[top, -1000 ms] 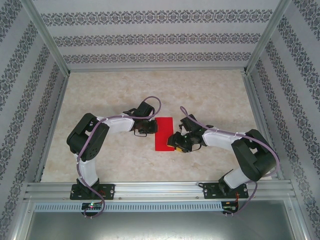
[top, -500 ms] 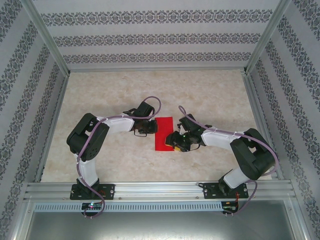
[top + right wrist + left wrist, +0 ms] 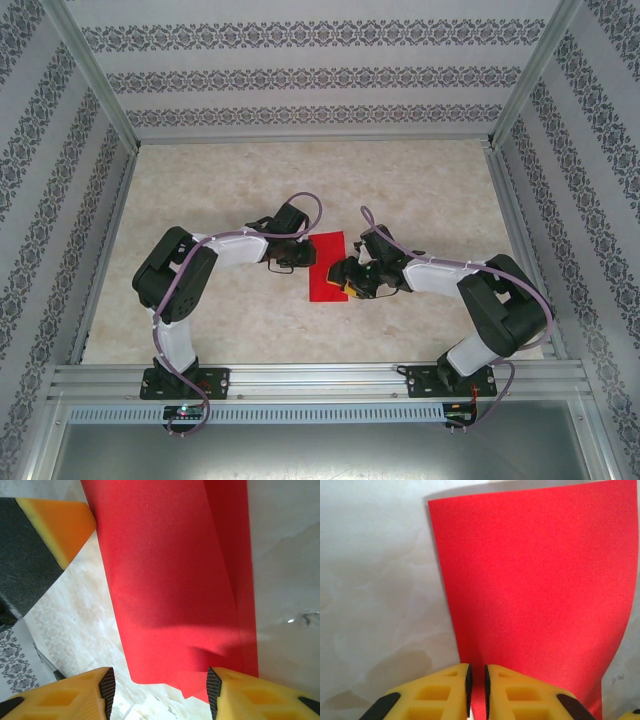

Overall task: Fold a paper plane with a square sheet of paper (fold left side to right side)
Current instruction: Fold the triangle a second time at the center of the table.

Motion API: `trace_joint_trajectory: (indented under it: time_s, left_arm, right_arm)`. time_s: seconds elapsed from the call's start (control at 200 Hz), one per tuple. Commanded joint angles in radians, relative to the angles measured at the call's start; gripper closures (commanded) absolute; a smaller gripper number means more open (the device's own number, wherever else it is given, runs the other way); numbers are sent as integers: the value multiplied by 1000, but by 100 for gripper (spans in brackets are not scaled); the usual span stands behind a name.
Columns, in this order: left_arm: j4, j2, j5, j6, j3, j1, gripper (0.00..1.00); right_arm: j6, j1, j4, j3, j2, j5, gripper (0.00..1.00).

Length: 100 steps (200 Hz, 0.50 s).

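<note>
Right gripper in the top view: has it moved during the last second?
Yes. The right gripper went slightly left, farther over the red sheet.

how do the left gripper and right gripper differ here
The left gripper is slightly open over the square sheet of paper; the right gripper is open, fingers spread wide at the sheet's end. The left gripper meets the sheet's left edge, the right gripper its right edge. Both have yellow fingers.

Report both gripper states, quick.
Left gripper: slightly open over the square sheet of paper.
Right gripper: open, the sheet's end lying between its fingers.
</note>
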Motion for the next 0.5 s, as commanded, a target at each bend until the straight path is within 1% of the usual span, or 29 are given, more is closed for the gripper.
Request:
trace_joint_trajectory:
  time_s: [0.0,0.125,0.28,0.41,0.495]
  left_arm:
    - [-59,-42,-20,25,9,8,77]
    - [-84,-78,-36,38,25,15,65]
    - [-104,-187,-89,45,-10,33,52]
    - [-80,-328,-110,53,-100,42,50]
    - [-29,-432,-84,56,-192,43,51]
  right_arm:
    - [9,-6,-7,-1,-3,-16,47]
    - [-5,-7,-45,-15,-25,2,47]
    - [-2,-11,-40,-27,-37,6,47]
    - [9,-11,-16,-29,-41,4,47]
    - [13,-11,-8,-20,-42,2,47]
